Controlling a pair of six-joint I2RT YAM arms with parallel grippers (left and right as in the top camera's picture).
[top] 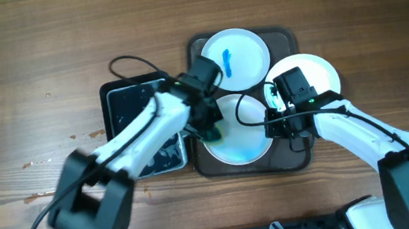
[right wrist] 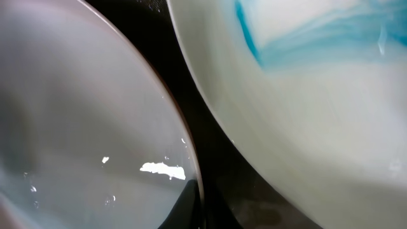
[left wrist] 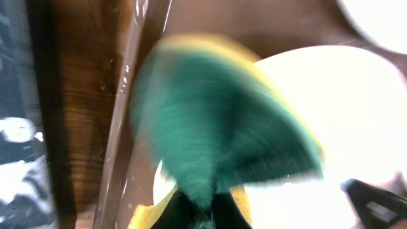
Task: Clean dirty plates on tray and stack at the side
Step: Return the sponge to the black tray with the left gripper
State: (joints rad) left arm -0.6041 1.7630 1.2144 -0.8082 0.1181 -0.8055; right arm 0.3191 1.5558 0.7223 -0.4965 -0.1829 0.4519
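A dark brown tray [top: 283, 39] holds a plate with a blue streak [top: 235, 59] at the back and a blue-smeared plate [top: 244, 145] at the front. A white plate [top: 317, 68] with a blue-green smudge lies over the tray's right edge. My left gripper [top: 208, 128] is shut on a green-and-yellow sponge [left wrist: 222, 121], which is held above the smeared plate's left part [left wrist: 356, 127] and blurred. My right gripper [top: 282, 114] sits between the smeared plate [right wrist: 305, 95] and the white plate [right wrist: 76, 127]. Its fingers [right wrist: 191, 207] are shut on the smeared plate's rim.
A black glossy container [top: 136, 107] stands left of the tray, under my left arm. A black cable loops above it [top: 122, 62]. Bare wooden table [top: 17, 76] surrounds the tray.
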